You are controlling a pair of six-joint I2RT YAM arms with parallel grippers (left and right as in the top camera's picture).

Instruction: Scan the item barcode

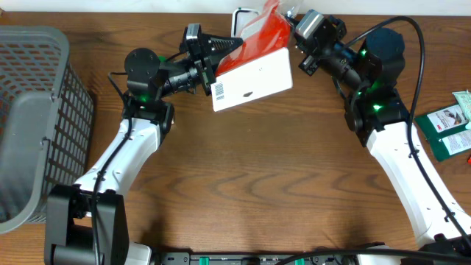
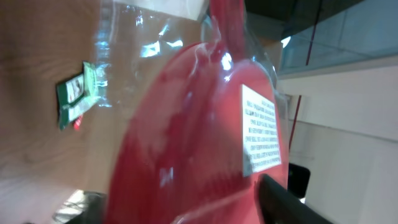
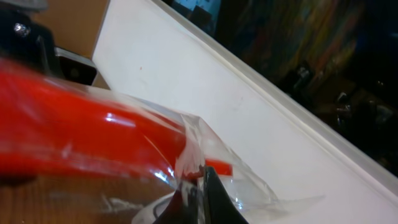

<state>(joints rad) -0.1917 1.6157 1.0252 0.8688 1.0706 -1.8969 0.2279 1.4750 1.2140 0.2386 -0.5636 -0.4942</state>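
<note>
The item is a red object sealed in clear plastic, backed by a white card with a barcode at its left end facing up. It hangs above the table's far middle between both arms. My left gripper has its fingers on either side of the item's left end, closing on it; the red pack with a white text label fills that wrist view, one dark finger in front of it. My right gripper is shut on the clear plastic edge at the item's right end, its tips pinched together.
A grey mesh basket stands at the left edge of the table. Green packets lie at the right edge, and one of them shows on the wood in the left wrist view.
</note>
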